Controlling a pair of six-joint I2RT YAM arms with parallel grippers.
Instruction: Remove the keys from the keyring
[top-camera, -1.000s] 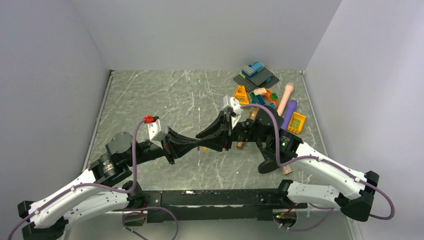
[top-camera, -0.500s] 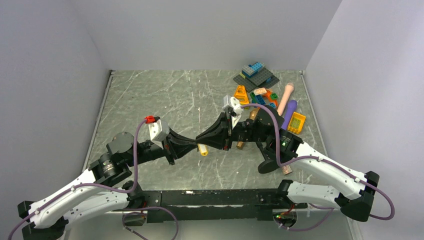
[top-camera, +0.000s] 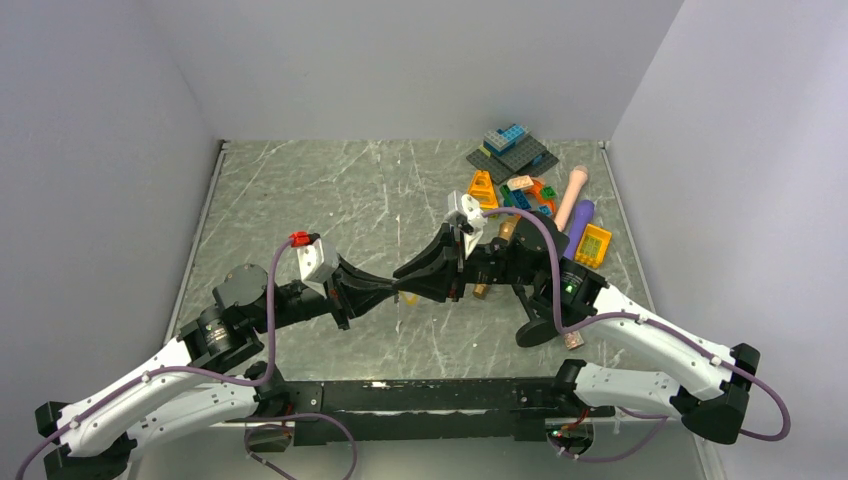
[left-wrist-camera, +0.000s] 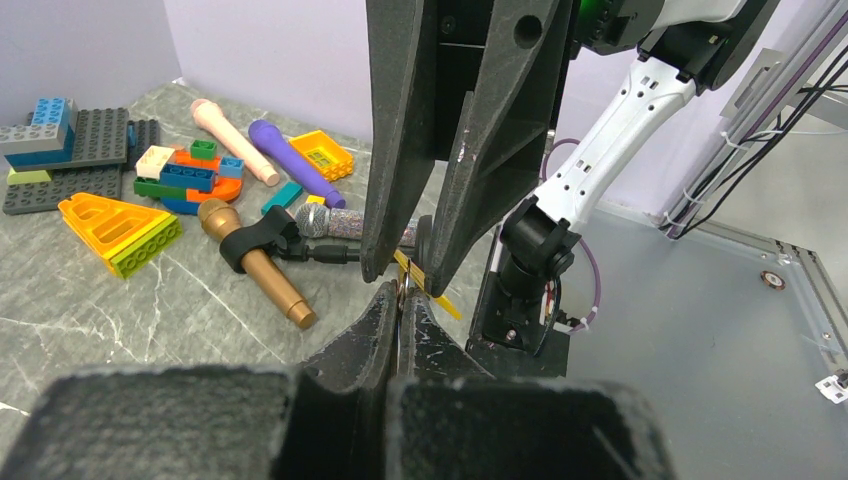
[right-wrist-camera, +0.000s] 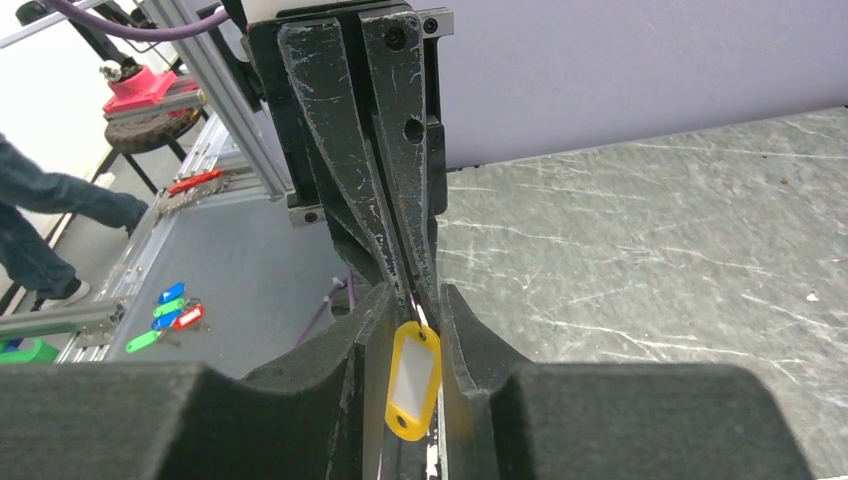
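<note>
1. Well, the keyring (left-wrist-camera: 401, 292) shows only as a tiny grey loop where the two grippers meet tip to tip. It is in the air above the middle of the marble table (top-camera: 300, 200), slightly toward the near side. Any keys are too small to make out there.
2. A yellow plastic tag (right-wrist-camera: 413, 375) with a white label sits at that same spot.
3. The left gripper (left-wrist-camera: 400, 303) has its fingers pressed tight together, pinched on the loop at the end of the tag.
4. The right gripper (right-wrist-camera: 412, 298) faces it from the right. Its fingers stand a little apart with the tag lying between them. They do not press on the tag yet.
5. Toys are heaped toward the far right of the table:
   - a gold toy microphone (left-wrist-camera: 258, 265) in a black clip
   - a purple microphone (left-wrist-camera: 295, 160)
   - a pink microphone (left-wrist-camera: 235, 128)
   - an orange wedge block (left-wrist-camera: 115, 228)
   - a grey baseplate (left-wrist-camera: 70, 150) carrying blue bricks
6. A black round base (top-camera: 537, 333) stands on the table near the right arm.
</note>
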